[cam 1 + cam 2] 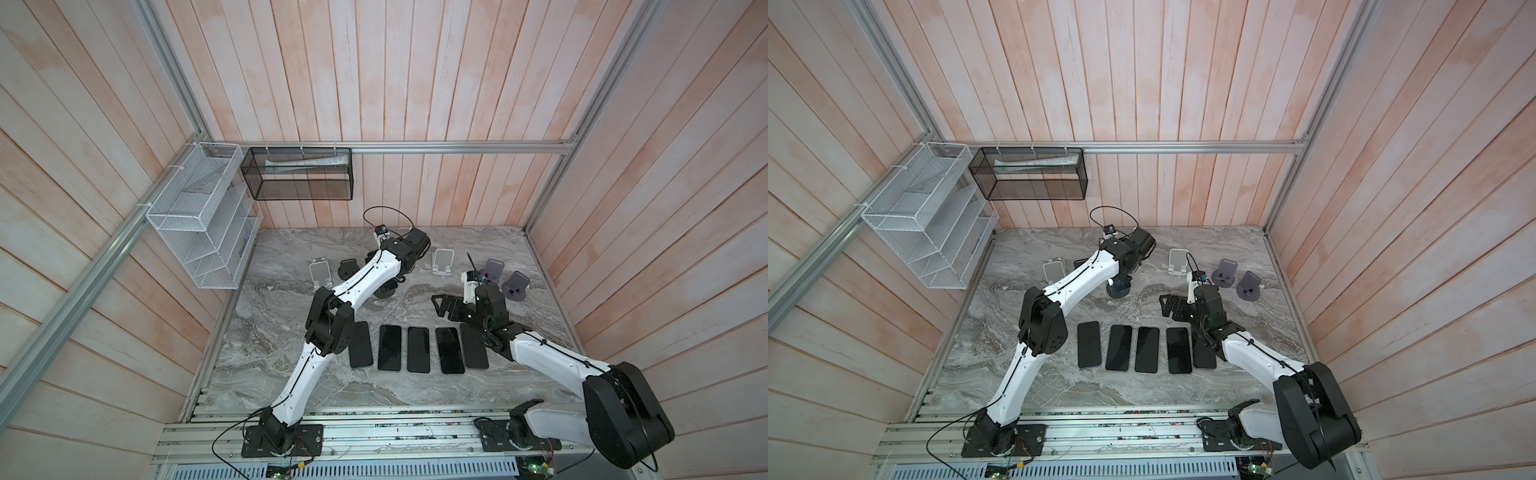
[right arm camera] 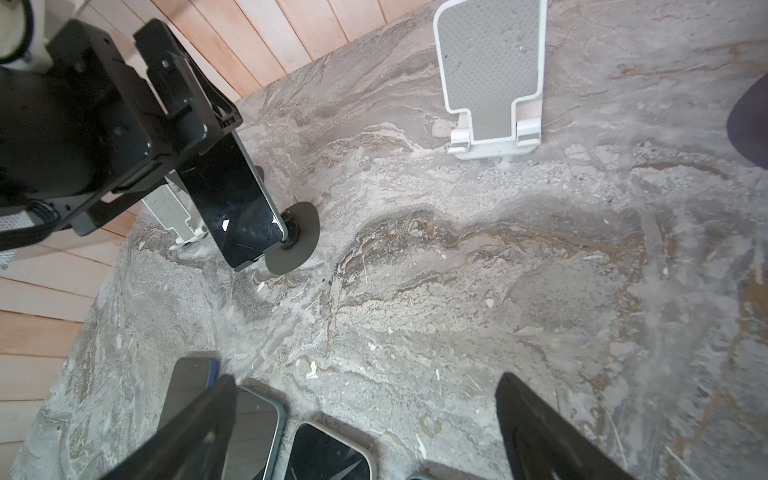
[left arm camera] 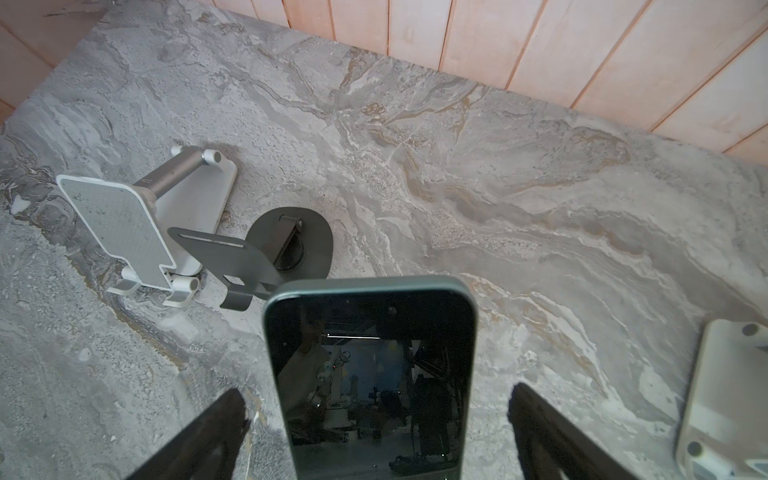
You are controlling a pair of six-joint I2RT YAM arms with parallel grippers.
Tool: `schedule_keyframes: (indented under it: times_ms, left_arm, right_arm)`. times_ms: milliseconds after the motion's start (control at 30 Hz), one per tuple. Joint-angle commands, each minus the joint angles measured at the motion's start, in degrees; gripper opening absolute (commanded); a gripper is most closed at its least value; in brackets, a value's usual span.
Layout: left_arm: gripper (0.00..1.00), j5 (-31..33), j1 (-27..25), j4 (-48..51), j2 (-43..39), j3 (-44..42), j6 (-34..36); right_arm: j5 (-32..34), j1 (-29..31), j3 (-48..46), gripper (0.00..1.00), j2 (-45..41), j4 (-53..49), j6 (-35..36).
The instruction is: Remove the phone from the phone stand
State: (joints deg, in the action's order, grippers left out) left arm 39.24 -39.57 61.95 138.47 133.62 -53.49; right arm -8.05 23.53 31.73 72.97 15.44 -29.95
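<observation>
Phone (image 3: 370, 374): leaning on dark stand (image 2: 297, 241), middle of table (image 3: 457, 166) toward back edge, long axis upward.
Left gripper (image 3: 378, 397): wide, straddling long edges of phone, no contact; nearer.
Right gripper (image 2: 365, 381): wide, empty, well apart.

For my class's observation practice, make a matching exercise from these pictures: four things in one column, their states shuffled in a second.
1 phone on the dark stand
2 five phones in a row
3 white stand
4 black mesh basket

a lying flat, side by side
b propped up, leaning back
c hung at the back
d standing empty

Pairs: 1-b, 2-a, 3-d, 4-c
</observation>
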Motion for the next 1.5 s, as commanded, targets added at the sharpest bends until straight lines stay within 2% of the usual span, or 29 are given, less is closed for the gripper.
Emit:
schedule_keyframes:
  times_ms: [0, 900, 1033, 1267, 1467]
  left_arm:
    - [1.0, -1.2, -0.1, -1.1, 1.8, -0.8, 1.3]
    - [0.96, -1.9, 0.5, -2.9, 1.8, -5.4, 1.6]
    - [0.92, -1.5, 0.5, -3.1, 1.7, -5.5, 1.5]
    - [0.78, -1.2, 0.5, -4.9, 1.2, -6.5, 3.1]
    - [0.75, -0.7, 0.5, -7.1, -0.8, -9.9, 4.0]
  right_arm:
    - [-0.8, -0.1, 0.3, 0.98, 0.4, 1.2, -0.1]
    - [-1.0, 0.6, 0.5, 0.98, 2.0, 1.4, 0.5]
    - [-1.0, 0.8, 0.5, 0.98, 1.8, 1.4, 0.5]
    - [-1.5, 0.8, 0.5, 0.97, 1.7, 1.3, 0.4]
    - [-2.0, 0.8, 0.4, 0.98, 1.1, 1.6, 0.2]
